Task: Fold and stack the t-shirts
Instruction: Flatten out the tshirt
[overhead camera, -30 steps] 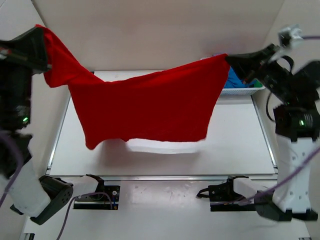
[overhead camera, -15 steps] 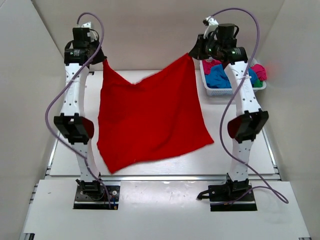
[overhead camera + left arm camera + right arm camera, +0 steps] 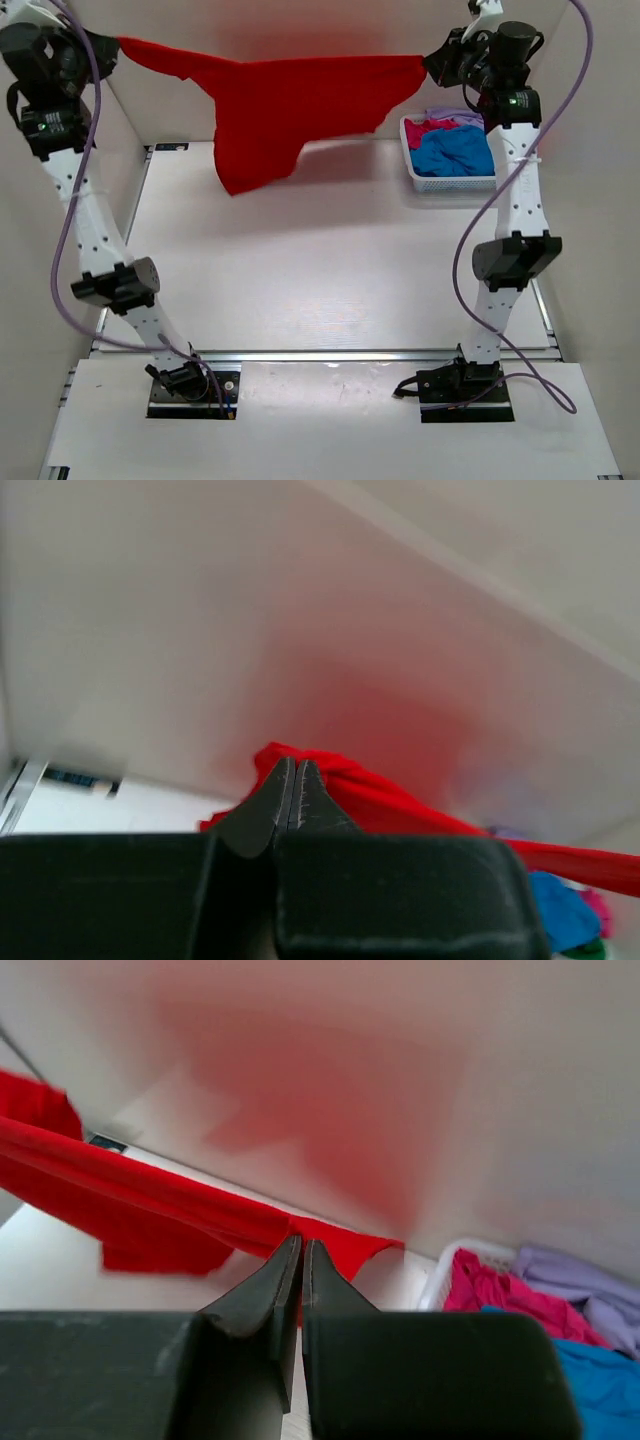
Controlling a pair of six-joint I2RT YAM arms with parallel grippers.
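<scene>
Your left gripper [image 3: 112, 42] is pinching one corner of the red t-shirt [image 3: 290, 100], jaws squeezed fully together on the cloth. Your right gripper [image 3: 430, 62] is clamping the opposite corner in the same way. Between them the shirt is hanging stretched high over the table [image 3: 300, 270], its loose lower part drooping left of centre and touching nothing below.

Only the overhead view is giving you that whole span. The left wrist camera is showing just the closed fingertips [image 3: 275, 790], with bunched red cloth emerging beyond them. The right wrist camera is showing red cloth trailing away to the left from its closed tips. Just to their right in that view is the white basket [image 3: 440, 1270], which is holding a magenta shirt [image 3: 490, 1285], a lavender shirt [image 3: 570, 1270] and a blue shirt [image 3: 610, 1380]. From above, the basket is sitting at the table's far right corner.
</scene>
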